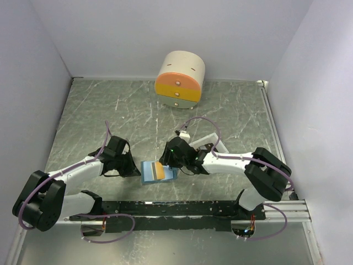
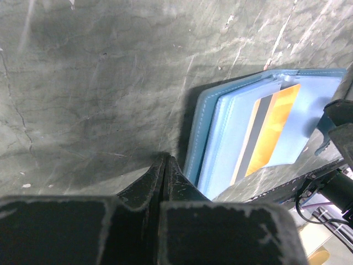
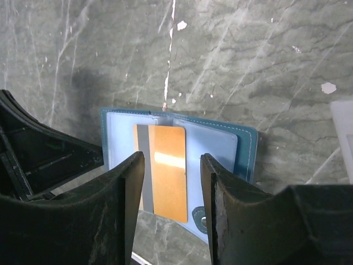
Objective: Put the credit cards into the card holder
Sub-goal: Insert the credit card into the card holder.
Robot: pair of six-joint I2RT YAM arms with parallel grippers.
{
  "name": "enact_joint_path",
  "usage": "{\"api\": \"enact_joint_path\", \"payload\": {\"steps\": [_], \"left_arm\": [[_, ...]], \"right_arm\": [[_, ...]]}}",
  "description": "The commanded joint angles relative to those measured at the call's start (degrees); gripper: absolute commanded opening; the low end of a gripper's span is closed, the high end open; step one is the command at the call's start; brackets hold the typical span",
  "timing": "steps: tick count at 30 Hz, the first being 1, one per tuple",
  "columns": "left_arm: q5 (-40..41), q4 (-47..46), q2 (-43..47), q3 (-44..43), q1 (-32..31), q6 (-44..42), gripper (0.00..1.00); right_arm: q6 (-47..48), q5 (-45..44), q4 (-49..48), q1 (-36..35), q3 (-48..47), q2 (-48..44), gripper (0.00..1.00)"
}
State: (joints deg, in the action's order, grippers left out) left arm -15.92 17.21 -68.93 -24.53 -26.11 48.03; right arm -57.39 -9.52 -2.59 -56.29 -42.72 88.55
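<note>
Now the right hand hovers with its jaws partly apart, gripping nothing, directly over the orange card on the open card holder. I judge it best to push the card squarely along its slot. The left hand, pinched closed and empty, sits just beside the holder on the tabletop and could brace it. Whether the card is inside a slot is unclear. The round drawer box stands well apart, drawers closed.

High view behind the arms facing down on the table, wrist views low, close, facing past their fingertips, both sharing the card holder just ahead
</note>
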Motion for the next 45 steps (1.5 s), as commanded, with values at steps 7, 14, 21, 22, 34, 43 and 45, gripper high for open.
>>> {"api": "enact_joint_path", "payload": {"steps": [7, 14, 21, 22, 34, 43, 45], "left_arm": [[-0.5, -1.7, -0.1, 0.4, -0.5, 0.0, 0.07], [-1.3, -2.4, 0.0, 0.3, -0.5, 0.0, 0.07], [-1.9, -3.2, -0.6, 0.7, -0.6, 0.1, 0.07], [-1.8, -3.2, -0.6, 0.7, -0.6, 0.1, 0.07], [-2.1, -4.2, -2.1, 0.5, -0.7, 0.2, 0.07], [-1.6, -4.0, -3.5, -0.3, -0.8, -0.3, 0.07], [-0.5, -1.9, -3.6, -1.4, -0.8, -0.9, 0.07]], "right_arm": [[-1.8, 2.4, -0.2, -1.7, -0.2, 2.2, 0.52], [-3.6, 4.3, -2.6, -2.7, -0.5, 4.2, 0.56], [-4.5, 6.5, -5.7, -2.9, -0.7, 5.4, 0.56], [-4.7, 6.8, -6.1, -2.9, -0.8, 5.6, 0.57], [-5.6, 10.1, -11.8, -3.0, -0.6, 6.6, 0.57], [-6.0, 11.8, -13.8, -3.0, -0.5, 7.3, 0.56], [-4.2, 8.9, -9.4, -3.1, -1.6, 6.5, 0.56]]}}
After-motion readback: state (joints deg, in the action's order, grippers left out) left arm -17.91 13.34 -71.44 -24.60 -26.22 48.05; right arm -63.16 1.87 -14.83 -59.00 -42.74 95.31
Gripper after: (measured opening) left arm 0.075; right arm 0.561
